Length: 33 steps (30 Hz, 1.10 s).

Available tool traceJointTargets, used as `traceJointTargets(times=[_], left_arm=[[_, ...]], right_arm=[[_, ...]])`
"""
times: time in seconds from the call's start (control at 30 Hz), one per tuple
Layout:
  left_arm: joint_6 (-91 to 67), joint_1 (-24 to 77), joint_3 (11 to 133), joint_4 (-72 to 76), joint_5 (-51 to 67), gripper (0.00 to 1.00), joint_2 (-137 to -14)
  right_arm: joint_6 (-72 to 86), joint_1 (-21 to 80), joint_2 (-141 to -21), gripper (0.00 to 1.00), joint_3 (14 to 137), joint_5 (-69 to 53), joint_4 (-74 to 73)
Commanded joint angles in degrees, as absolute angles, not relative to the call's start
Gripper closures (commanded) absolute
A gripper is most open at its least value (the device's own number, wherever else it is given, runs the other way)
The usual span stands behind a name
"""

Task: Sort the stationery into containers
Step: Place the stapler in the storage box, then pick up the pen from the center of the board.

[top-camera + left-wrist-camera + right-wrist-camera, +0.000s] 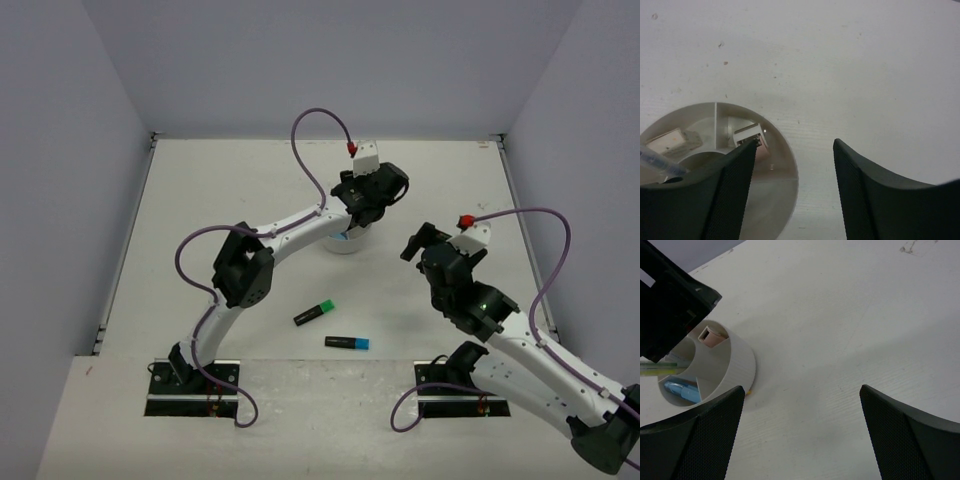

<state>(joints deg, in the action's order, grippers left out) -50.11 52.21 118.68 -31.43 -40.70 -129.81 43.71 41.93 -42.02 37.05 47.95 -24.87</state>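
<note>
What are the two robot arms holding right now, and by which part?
Nothing. The left tool and the right tool both stand open, with nothing between their fingers.

The left claw (362, 215) hides most of the white organiser (343, 244) from above.

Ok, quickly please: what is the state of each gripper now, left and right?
Left gripper: open, fingers apart above the white organiser, holding nothing.
Right gripper: open, holding nothing.
</note>
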Motion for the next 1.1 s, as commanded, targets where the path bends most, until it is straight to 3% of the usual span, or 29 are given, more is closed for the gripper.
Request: traceJointTargets(times=[0.0,0.07,0.13,0.23,0.33,0.43,0.57,0.67,1.07], left_arm=[[-38.3,52.7,122.6,-24.6,-33.8,0.18,-119.0],[-31.2,52.8,120.9,-24.2,-31.5,0.12,-116.7],[-23.7,53.1,112.6,-27.0,-25.8,0.0,-108.2],[-22.0,53.1,98.8,-28.9,-17.8,0.0,-95.0],[-24.4,53.5,70.0,-24.5,-12.8,0.0,-75.5],[-24.9,53.5,57.8,-25.7,-13.5,0.0,-67.7],[-23.7,53.6,49.7,-22.4,-9.0,0.0,-67.2],[-23.3,54.0,49.2,-21.1,-5.7,0.01,-71.6],[-23.8,58.0,43.6,-17.4,-4.3,0.11,-80.2]], right_arm=[[40.2,41.7,-40.9,0.01,35.3,45.2,-18.7],[37.3,41.7,-40.0,0.01,34.2,43.5,-15.8],[32.3,41.7,-39.2,0.01,33.1,35.0,-11.6],[28.2,41.7,-39.3,0.01,32.9,28.5,-8.6],[22.3,41.7,-39.3,0.07,33.0,15.0,-5.2],[19.8,41.7,-38.2,0.08,32.7,6.6,-3.1],[17.1,41.7,-37.4,0.06,32.5,-4.5,-1.5],[16.9,41.7,-37.8,0.01,32.5,-4.2,-1.6],[17.1,41.8,-35.4,0.01,31.4,-2.6,-0.7]])
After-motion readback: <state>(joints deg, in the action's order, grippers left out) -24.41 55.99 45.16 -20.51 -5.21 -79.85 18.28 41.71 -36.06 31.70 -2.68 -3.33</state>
